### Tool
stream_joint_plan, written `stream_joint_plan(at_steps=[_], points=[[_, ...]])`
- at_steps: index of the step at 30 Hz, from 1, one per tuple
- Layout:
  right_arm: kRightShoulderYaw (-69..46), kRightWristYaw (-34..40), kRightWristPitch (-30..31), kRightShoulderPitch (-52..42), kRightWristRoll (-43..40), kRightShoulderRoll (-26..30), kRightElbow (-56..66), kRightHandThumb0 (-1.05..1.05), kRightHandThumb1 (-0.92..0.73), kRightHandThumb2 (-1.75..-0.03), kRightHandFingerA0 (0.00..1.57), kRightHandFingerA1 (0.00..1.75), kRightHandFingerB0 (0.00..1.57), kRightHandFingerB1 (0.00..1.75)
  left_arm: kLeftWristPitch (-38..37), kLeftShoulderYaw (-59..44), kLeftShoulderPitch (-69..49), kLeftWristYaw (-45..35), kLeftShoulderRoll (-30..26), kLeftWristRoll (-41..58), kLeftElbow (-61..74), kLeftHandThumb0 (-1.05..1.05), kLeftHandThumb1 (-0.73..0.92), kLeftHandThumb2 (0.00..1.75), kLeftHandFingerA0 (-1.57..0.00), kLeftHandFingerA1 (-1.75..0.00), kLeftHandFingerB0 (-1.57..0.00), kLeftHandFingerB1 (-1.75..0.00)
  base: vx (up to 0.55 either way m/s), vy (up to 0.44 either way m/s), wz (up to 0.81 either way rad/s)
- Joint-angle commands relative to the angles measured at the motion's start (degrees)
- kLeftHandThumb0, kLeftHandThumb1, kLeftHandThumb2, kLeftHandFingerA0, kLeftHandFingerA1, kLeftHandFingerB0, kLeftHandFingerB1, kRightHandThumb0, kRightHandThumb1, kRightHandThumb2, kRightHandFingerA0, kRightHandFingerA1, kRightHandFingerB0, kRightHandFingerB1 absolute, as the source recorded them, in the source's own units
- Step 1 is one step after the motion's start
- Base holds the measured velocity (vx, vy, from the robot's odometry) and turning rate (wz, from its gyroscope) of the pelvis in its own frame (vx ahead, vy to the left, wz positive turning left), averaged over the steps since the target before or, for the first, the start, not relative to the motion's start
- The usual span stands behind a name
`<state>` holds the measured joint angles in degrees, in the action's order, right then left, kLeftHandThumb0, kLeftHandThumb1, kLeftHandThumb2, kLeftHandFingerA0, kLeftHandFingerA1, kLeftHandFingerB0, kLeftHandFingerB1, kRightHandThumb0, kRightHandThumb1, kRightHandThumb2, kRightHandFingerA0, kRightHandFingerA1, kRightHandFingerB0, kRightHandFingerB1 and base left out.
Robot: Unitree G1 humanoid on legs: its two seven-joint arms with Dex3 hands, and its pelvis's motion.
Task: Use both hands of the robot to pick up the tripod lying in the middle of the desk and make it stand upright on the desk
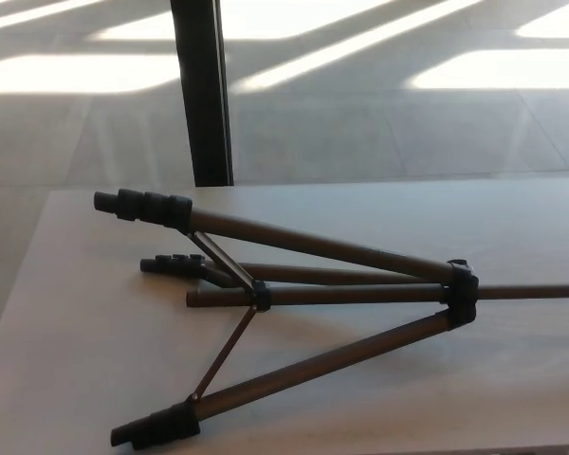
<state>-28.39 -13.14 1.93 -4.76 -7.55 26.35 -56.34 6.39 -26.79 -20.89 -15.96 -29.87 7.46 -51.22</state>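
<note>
A tripod [322, 294] lies on its side on the white desk [85, 332], legs spread toward the left. Its black hub [461, 284] is at the right, with the centre column [541, 291] running off the right edge. One leg ends in black clamps at the upper left [142, 206], another at the lower left [156, 427], and a third lies between them [175, 265]. Thin braces join the legs to a collar [261, 294] on the centre column. Neither of my hands shows in the head view.
A dark vertical post [204, 90] stands just behind the desk's far edge. Beyond it is a tiled floor [408, 104] with bright strips of sunlight. The desk's left edge runs diagonally at the picture's left.
</note>
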Motion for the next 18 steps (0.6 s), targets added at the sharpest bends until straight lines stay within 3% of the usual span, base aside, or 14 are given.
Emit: stream_joint_plan(at_steps=[1,2,4,5,7,8,9,12,13,16,17,18], points=[[-2.6,-3.4,-0.2,-0.1,-4.8,1.0,-0.5,-0.63,-0.48,-0.85,0.22,0.62,0.14,0.49,0.8,-3.1,0.4,-4.4,-0.6,5.0,-1.5,-0.61,0.60,0.58,-0.59,-0.86,-0.52,-0.68,0.00,0.000,0.00],[-8.0,-5.1,-2.2,0.4,-10.3,-0.3,0.0,-0.61,-0.47,-0.84,0.23,0.62,0.11,0.50,1.7,-6.2,2.4,-2.0,0.1,7.5,-2.0,-0.65,0.60,0.58,-0.58,-0.83,-0.48,-0.67,0.00,0.000,0.00],[-9.3,-5.6,-2.2,0.2,-11.2,-0.7,1.7,-0.66,-0.48,-0.86,0.24,0.63,0.13,0.51,2.0,-7.3,2.8,-2.5,0.2,8.2,-1.6,-0.68,0.58,0.58,-0.58,-0.84,-0.49,-0.69,0.00,0.000,0.00],[-10.9,-5.2,-2.1,0.1,-12.7,-1.2,4.1,-0.76,-0.66,-0.60,0.36,0.73,0.32,0.44,2.1,-7.9,3.2,-2.6,0.0,8.6,-0.5,-0.67,0.60,0.58,-0.62,-0.81,-0.57,-0.66,0.00,0.000,0.00],[-13.9,-2.0,-1.0,0.2,-14.4,-2.1,9.0,-0.78,-0.66,-0.60,0.42,0.71,0.30,0.44,1.5,-8.8,4.2,-3.0,-0.3,9.1,1.5,-0.67,0.57,0.60,-0.62,-0.80,-0.52,-0.66,0.00,0.000,0.00],[-15.0,-4.4,-0.2,-0.5,-16.2,-2.4,12.0,-0.72,-0.69,-0.61,0.36,0.72,0.33,0.45,1.1,-9.3,4.5,-2.3,0.0,9.3,3.3,-0.65,0.60,0.58,-0.62,-0.81,-0.55,-0.66,0.00,0.000,0.00],[-14.9,-3.3,-0.8,-0.6,-15.1,-2.2,13.7,-0.75,-0.58,-0.95,0.45,0.74,0.30,0.53,-0.4,-9.1,5.1,-2.3,-0.1,8.9,3.5,-0.68,0.60,0.58,-0.63,-0.79,-0.58,-0.63,0.00,0.000,0.00],[-15.9,-5.0,3.2,-0.7,-16.8,-1.8,18.8,-0.71,-0.56,-0.91,0.45,0.72,0.21,0.51,1.4,-9.9,4.3,-1.8,0.7,9.7,12.4,-0.71,0.59,0.59,-0.68,-0.76,-0.65,-0.59,0.00,0.000,0.00],[-16.0,-5.0,3.0,-1.2,-17.0,-2.4,21.8,-0.65,-0.69,-0.61,0.48,0.66,0.24,0.40,4.0,-11.2,4.9,-1.7,1.0,11.8,16.0,-0.66,0.58,0.58,-0.65,-0.75,-0.66,-0.60,0.00,0.000,0.00],[-17.2,-4.5,7.5,-1.2,-21.6,-4.2,32.1,-0.67,-0.65,-0.60,0.46,0.62,0.29,0.36,3.3,-12.0,7.2,-3.1,0.2,13.6,22.4,-0.67,0.59,0.58,-0.72,-0.67,-0.69,-0.53,0.00,0.000,0.00],[-17.1,-0.6,12.1,-1.7,-24.8,-6.5,43.0,-0.68,-0.64,-0.59,0.48,0.59,0.34,0.39,6.1,-12.4,8.4,-3.6,-0.6,15.7,29.8,-0.65,0.62,0.59,-0.70,-0.62,-0.71,-0.49,0.00,0.000,0.00],[-16.8,-0.2,12.5,-1.7,-25.4,-7.0,45.7,-0.67,-0.67,-0.60,0.44,0.59,0.30,0.38,6.3,-12.5,8.7,-3.8,-0.8,16.2,32.1,-0.64,0.63,0.59,-0.69,-0.60,-0.75,-0.48,0.00,0.000,0.00]])
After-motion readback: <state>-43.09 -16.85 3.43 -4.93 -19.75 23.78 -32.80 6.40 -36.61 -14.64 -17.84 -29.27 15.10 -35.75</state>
